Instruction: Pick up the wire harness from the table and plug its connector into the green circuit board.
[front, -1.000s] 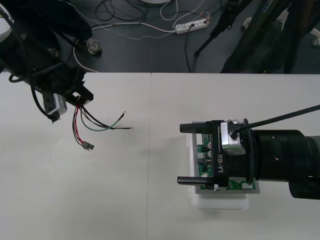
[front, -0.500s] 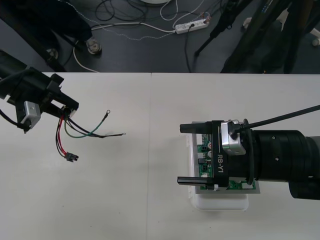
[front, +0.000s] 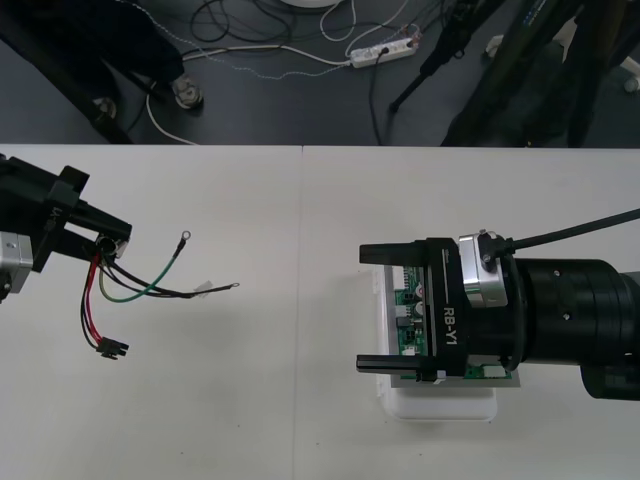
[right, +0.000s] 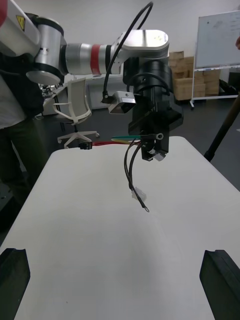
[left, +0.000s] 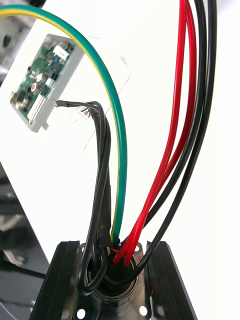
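Observation:
My left gripper is at the table's far left, shut on the round metal socket of the wire harness. Red, black and green wires hang from it above the table, and the small black plug sticks out sideways. The green wire's ring terminal points toward the table's far edge. On the right, my right gripper stands open over the green circuit board on its white base. In the right wrist view the left gripper holds the harness far ahead of the open right fingers.
A wide stretch of bare table lies between the hanging harness and the circuit board. Cables and a power strip lie on the dark floor beyond the far edge.
My left arm has carried the harness further to the left and slightly nearer, away from the board. The right gripper has stayed open over the board.

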